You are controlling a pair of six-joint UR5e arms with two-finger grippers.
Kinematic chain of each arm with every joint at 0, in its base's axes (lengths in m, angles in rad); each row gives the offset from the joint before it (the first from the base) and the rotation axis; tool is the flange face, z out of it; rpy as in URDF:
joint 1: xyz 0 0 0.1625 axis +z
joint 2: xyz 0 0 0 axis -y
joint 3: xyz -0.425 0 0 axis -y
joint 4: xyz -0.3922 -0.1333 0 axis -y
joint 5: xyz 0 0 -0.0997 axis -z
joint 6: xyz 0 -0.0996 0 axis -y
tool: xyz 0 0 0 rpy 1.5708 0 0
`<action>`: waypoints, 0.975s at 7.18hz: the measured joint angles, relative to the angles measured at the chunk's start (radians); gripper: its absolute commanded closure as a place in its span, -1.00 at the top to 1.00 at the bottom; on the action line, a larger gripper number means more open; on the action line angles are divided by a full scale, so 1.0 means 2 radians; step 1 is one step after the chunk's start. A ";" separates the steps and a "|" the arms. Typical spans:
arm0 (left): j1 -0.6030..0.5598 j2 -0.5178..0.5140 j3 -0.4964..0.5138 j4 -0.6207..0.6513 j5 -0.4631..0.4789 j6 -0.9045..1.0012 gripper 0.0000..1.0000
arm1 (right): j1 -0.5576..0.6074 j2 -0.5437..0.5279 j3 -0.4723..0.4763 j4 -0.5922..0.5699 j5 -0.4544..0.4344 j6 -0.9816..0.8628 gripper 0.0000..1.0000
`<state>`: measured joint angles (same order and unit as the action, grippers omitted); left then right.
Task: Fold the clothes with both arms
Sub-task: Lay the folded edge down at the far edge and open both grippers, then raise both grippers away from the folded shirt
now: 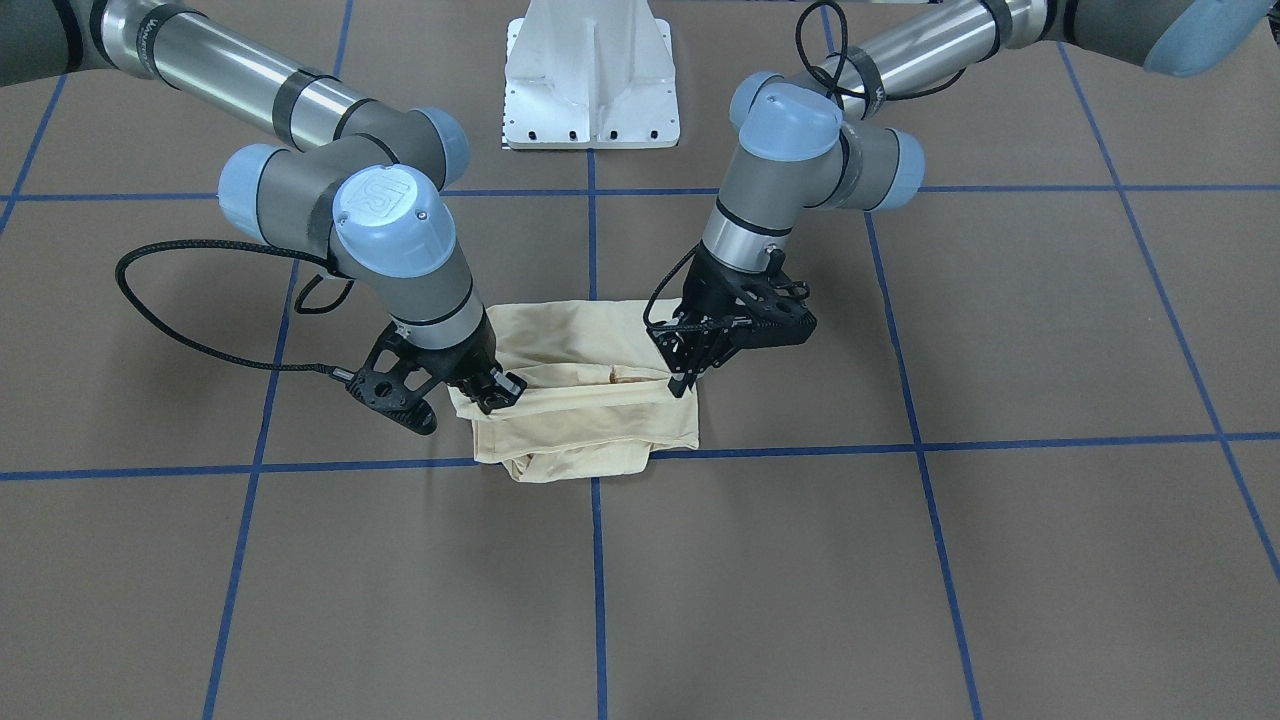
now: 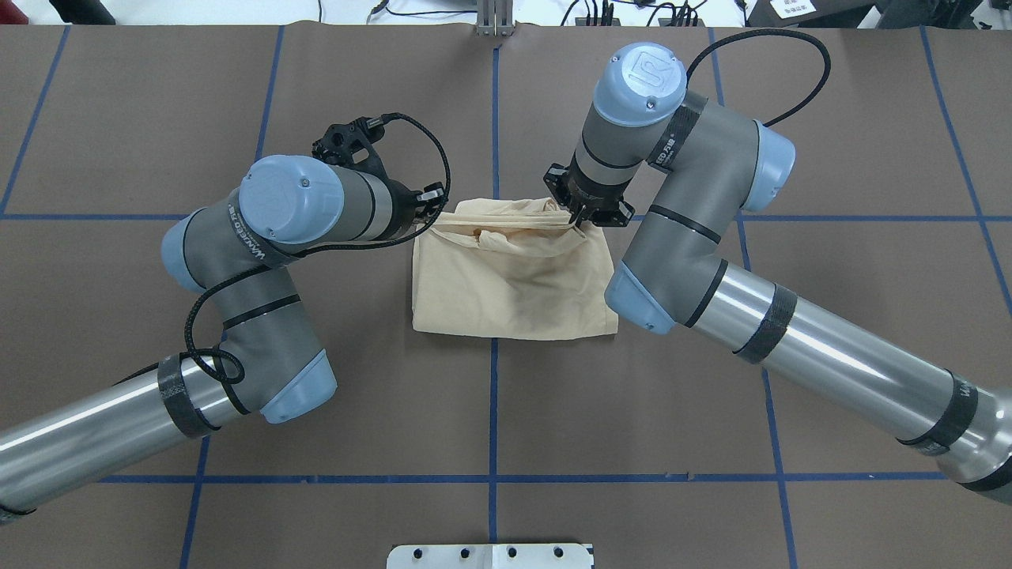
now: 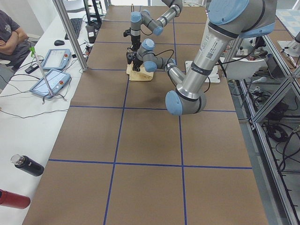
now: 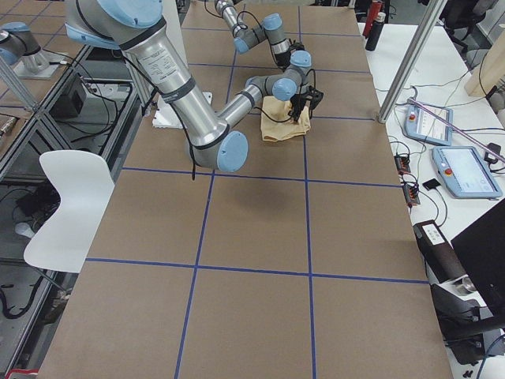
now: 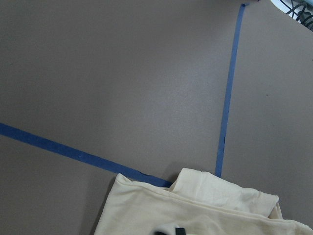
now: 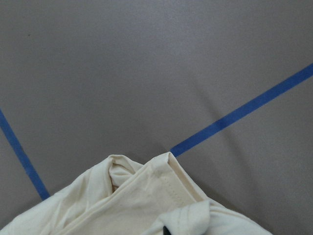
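The pale cream-yellow shirt (image 1: 585,410) lies folded into a small rectangle at the table's middle, also seen from overhead (image 2: 514,276). Its print is hidden. My left gripper (image 1: 684,384) is shut on the shirt's folded edge at one far corner. My right gripper (image 1: 492,395) is shut on the same edge at the other corner, and from overhead (image 2: 581,224) that edge runs taut between the two. The left wrist view shows cloth (image 5: 205,210) at its bottom edge. The right wrist view shows bunched cloth (image 6: 137,205) there too. Little of the fingertips shows in either.
The white pedestal base (image 1: 590,80) stands behind the shirt. Blue tape lines (image 2: 494,395) grid the brown table. Beside the table are teach pendants (image 3: 49,82), two bottles (image 3: 28,165), a seated person (image 3: 11,35) and a white chair (image 4: 67,205).
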<state>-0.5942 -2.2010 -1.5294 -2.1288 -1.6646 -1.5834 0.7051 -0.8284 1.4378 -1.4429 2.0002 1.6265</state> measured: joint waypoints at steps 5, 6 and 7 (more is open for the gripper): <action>-0.001 -0.006 0.017 -0.021 -0.001 0.000 0.99 | 0.001 0.003 -0.013 0.027 0.000 0.002 1.00; -0.003 -0.006 0.015 -0.018 -0.002 0.001 0.99 | 0.004 0.001 -0.015 0.044 0.001 0.001 1.00; -0.009 -0.004 0.009 -0.016 -0.008 0.003 0.99 | 0.011 -0.002 -0.015 0.080 0.002 0.003 1.00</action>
<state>-0.6119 -2.2085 -1.5104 -2.1600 -1.6807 -1.5777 0.7267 -0.8315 1.4069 -1.2825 2.0038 1.6320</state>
